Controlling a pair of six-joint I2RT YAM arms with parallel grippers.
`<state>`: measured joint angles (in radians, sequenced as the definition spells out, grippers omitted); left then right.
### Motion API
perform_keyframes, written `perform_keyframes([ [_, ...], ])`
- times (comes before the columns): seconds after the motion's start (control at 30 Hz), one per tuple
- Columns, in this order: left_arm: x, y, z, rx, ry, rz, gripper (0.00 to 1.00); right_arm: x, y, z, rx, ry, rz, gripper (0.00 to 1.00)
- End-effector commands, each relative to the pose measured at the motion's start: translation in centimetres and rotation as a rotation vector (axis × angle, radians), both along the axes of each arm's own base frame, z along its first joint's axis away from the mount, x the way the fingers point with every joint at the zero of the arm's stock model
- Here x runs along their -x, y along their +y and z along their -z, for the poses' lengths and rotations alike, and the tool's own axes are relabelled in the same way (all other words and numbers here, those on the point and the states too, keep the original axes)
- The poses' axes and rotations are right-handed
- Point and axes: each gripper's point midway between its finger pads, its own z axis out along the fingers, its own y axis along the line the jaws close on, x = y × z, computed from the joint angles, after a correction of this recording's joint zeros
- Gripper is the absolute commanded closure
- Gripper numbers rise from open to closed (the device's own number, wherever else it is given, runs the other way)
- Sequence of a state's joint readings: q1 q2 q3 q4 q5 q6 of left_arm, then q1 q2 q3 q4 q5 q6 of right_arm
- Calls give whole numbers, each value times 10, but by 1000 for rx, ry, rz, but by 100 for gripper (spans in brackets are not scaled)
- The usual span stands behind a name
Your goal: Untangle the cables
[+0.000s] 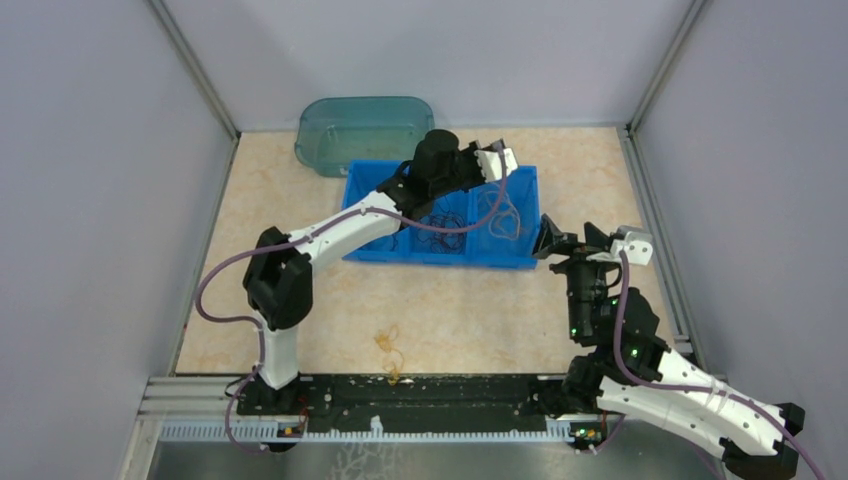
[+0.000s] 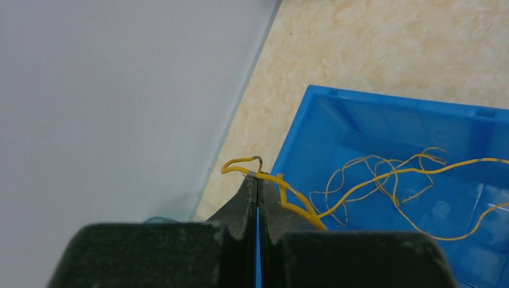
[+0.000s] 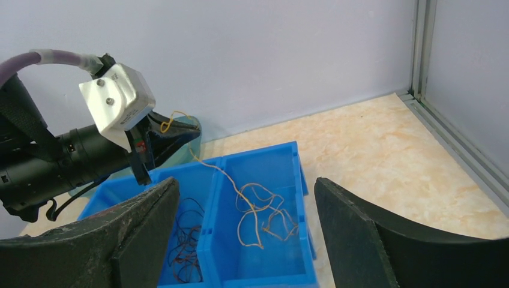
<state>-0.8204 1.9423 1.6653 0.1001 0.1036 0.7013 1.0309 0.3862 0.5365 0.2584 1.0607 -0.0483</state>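
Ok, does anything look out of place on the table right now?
One small clump of yellow-orange cable lies loose on the table near the front rail, apart from the blue bin that holds the rest. Nothing looks damaged.

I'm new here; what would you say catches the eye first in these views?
The left arm stretches over the blue bin at the far side of the table, its jaws pinched shut on a yellow cable that trails down into the bin's right compartment. A small yellow-orange clump lies alone near the arms' bases, and the right arm hovers right of the bin, jaws wide open.
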Motion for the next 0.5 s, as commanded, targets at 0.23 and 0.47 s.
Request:
perform_keyframes([
  [0.23, 12, -33, 59, -37, 198, 137, 94, -3, 1, 32, -19, 86, 19, 20],
  [0.47, 1, -43, 92, -24, 451, 172, 92, -40, 36, 96, -49, 213, -115, 24],
])
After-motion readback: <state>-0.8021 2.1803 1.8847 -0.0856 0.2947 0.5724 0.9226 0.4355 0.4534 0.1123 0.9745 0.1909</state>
